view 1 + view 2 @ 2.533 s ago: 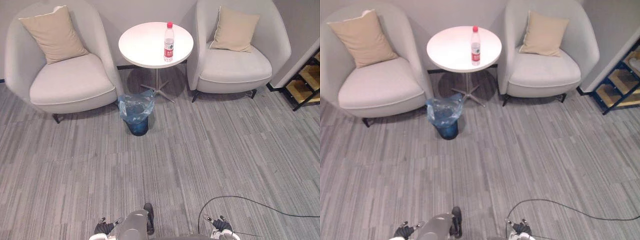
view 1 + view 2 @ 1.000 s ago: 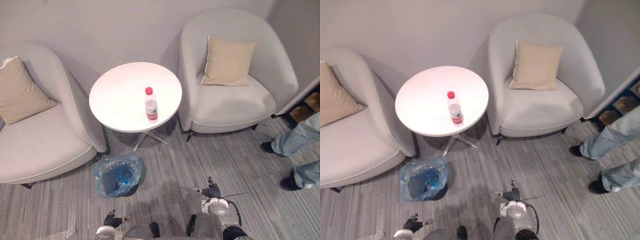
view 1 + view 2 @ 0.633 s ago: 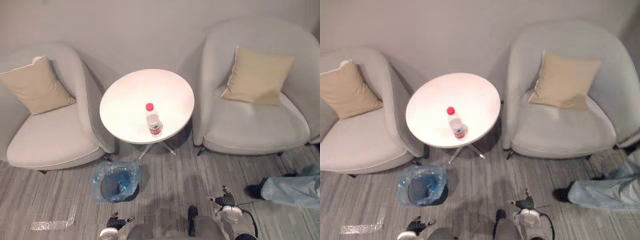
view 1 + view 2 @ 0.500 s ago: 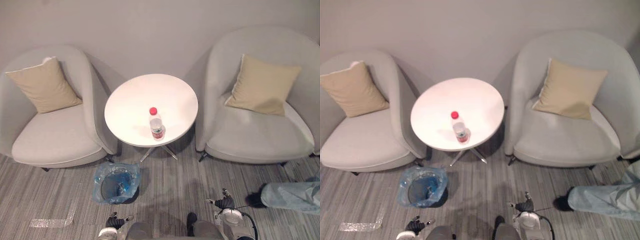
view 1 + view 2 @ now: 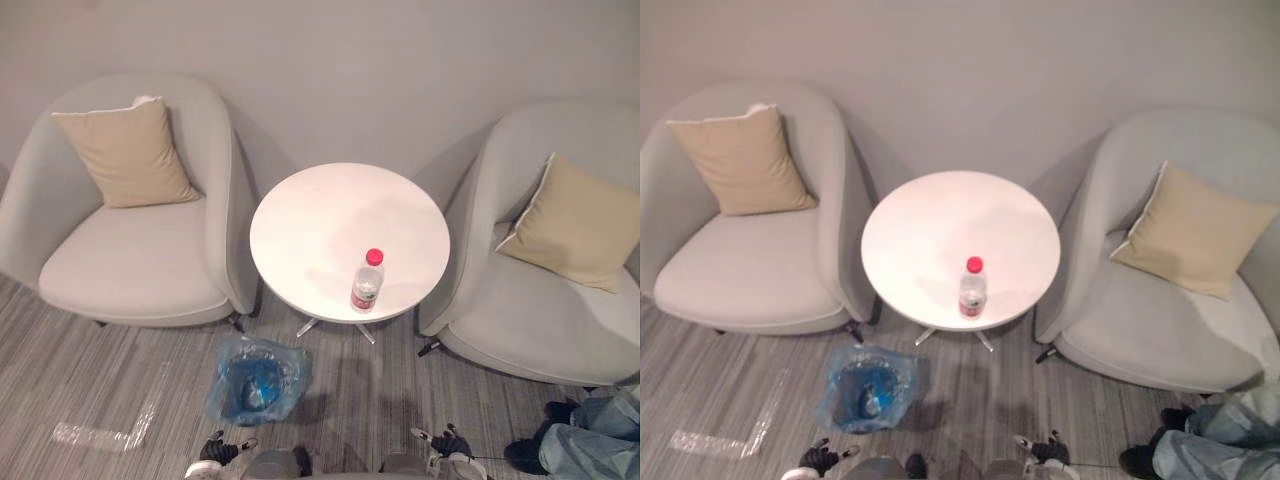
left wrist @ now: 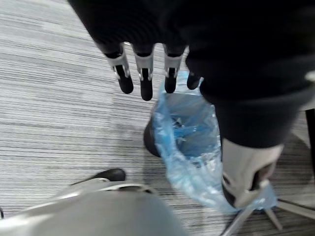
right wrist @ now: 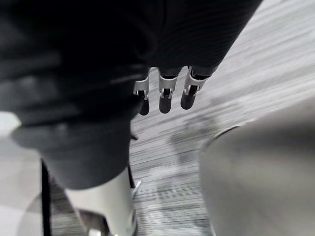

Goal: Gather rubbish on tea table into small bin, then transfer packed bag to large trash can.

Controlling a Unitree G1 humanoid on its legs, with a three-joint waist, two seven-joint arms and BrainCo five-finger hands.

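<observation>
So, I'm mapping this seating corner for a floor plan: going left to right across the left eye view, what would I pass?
In order: left cushion → bin → bottle on the table → right cushion.

— Where is the bin [image 5: 256,381]?
— On the floor, just ahead of the left hand [image 5: 216,450].
— And the bottle [image 5: 366,283]?
— It stands on the table [image 5: 318,232], past the bin, nearer the right hand [image 5: 447,441]. Then one chair [image 5: 130,250] sits ahead of the left hand, the other chair [image 5: 540,320] ahead of the right hand, table between them.
</observation>
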